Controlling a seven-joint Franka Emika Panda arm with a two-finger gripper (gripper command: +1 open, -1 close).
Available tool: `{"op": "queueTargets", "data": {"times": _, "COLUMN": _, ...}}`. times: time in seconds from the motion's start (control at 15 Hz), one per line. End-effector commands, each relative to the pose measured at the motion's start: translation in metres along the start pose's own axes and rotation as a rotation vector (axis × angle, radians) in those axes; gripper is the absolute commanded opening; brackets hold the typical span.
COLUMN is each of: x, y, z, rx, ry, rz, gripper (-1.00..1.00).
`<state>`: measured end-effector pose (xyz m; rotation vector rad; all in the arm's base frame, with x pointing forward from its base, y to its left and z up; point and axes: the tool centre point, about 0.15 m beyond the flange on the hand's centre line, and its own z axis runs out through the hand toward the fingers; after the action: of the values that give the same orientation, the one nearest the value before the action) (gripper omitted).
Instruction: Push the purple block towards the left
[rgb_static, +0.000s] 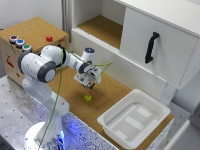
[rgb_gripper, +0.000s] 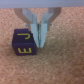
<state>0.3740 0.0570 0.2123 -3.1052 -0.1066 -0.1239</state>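
Beside gripper (rgb_gripper: 38, 31) (jaws nearly closed), purple block (rgb_gripper: 23, 42)

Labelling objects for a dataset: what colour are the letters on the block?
Yellow, on the purple block; clearest in the wrist view.

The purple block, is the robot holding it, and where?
No. The gripper holds nothing. Its jaws are closed together, their tips beside the purple block, not around it.

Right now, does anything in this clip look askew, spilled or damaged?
Nothing stands out. The block sits flat on the cork beside the gripper, whose fingers look nearly closed. The yellow object lies loose on the cork, the bin is upright, and the cabinet is open on its left side.
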Motion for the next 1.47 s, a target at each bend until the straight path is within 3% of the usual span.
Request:
{"op": "queueTargets", "data": {"times": 0.0, "x": 0.023, "y": -0.041, "z": 0.016, "rx": 0.053, "ry": -0.067, "rz": 0.02, "gripper": -1.0}}
{"op": "queueTargets", "data": {"times": 0.6, "x": 0.03, "y": -0.088, "z": 0.017, "rx": 0.044, "ry": -0.083, "rz": 0.042, "gripper": -1.0}}
{"op": "queueTargets", "data": {"times": 0.8, "x": 0.029, "y": -0.087, "z": 0.011, "rx": 0.012, "ry": -0.06, "rz": 0.084, "gripper": -1.0}}
{"op": "queueTargets", "data": {"times": 1.0, "x": 0.024, "y": -0.071, "z": -0.028, "rx": -0.064, "ry": 0.011, "rz": 0.14, "gripper": -1.0}}
{"op": "queueTargets", "data": {"times": 1.27, "x": 0.01, "y": -0.061, "z": -0.064, "rx": -0.042, "ry": 0.061, "rz": 0.116, "gripper": -1.0}}
{"op": "queueTargets", "data": {"times": 1.33, "x": 0.009, "y": -0.061, "z": -0.065, "rx": -0.032, "ry": 0.043, "rz": 0.095, "gripper": 1.0}}
{"op": "queueTargets", "data": {"times": 1.4, "x": 0.007, "y": -0.06, "z": -0.064, "rx": -0.021, "ry": 0.043, "rz": 0.084, "gripper": 1.0}}
